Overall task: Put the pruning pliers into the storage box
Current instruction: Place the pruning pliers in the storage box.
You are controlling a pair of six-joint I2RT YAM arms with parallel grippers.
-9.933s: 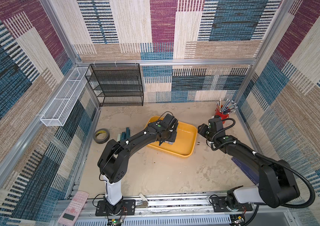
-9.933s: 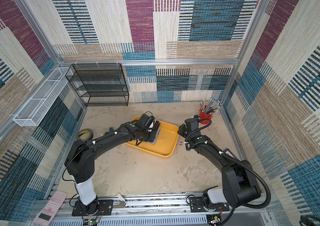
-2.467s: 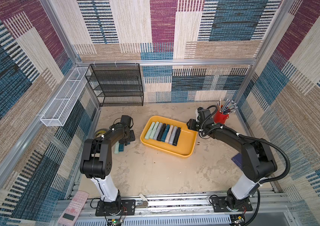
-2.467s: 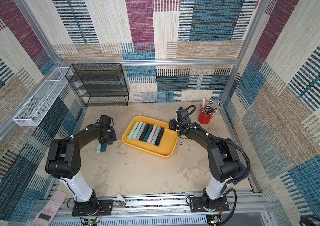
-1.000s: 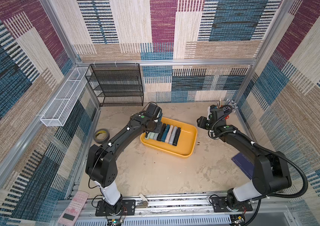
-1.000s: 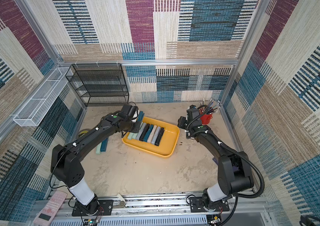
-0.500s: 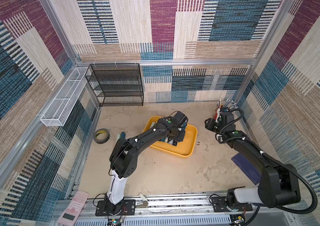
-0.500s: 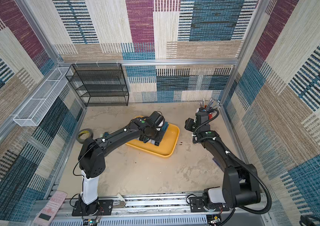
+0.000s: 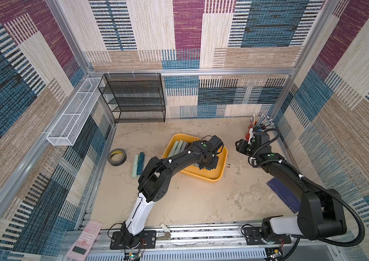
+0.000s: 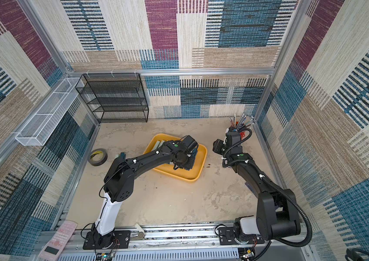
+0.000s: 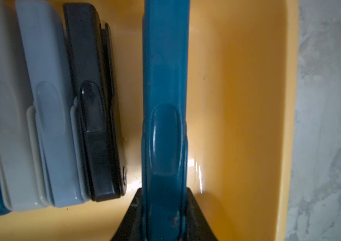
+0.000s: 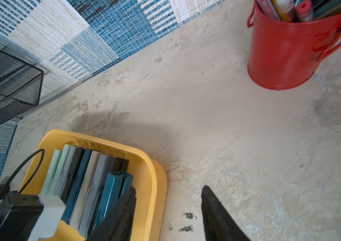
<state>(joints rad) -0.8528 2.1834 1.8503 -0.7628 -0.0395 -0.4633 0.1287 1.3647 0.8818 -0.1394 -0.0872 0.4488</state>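
Since the picture two and a half seconds earlier, the left arm has been carried from the left of the table across to the storage box; the right arm has been drawn back towards the far right corner.

In a top view the left gripper is seen low over the near right part of the box, its load hidden under the wrist; two pliers, one pale green and one teal, are left on the table to the left of the box, near the tape roll; the right gripper hangs right of the box, clear of it.

In the left wrist view the teal pliers are clamped between the jaws, held lengthwise over bare yellow floor, parallel to the row of pliers with a gap beside the black one; whether the floor is touched cannot be told.

In the right wrist view the right gripper's jaws are spread with nothing between them; the red cup of pens stands well apart.

Should the grip be released too high, the tool could bounce or tip onto the black neighbour; a skewed placement would crowd the room needed for the two remaining; the settled row could be dragged if the retreat is made sideways.
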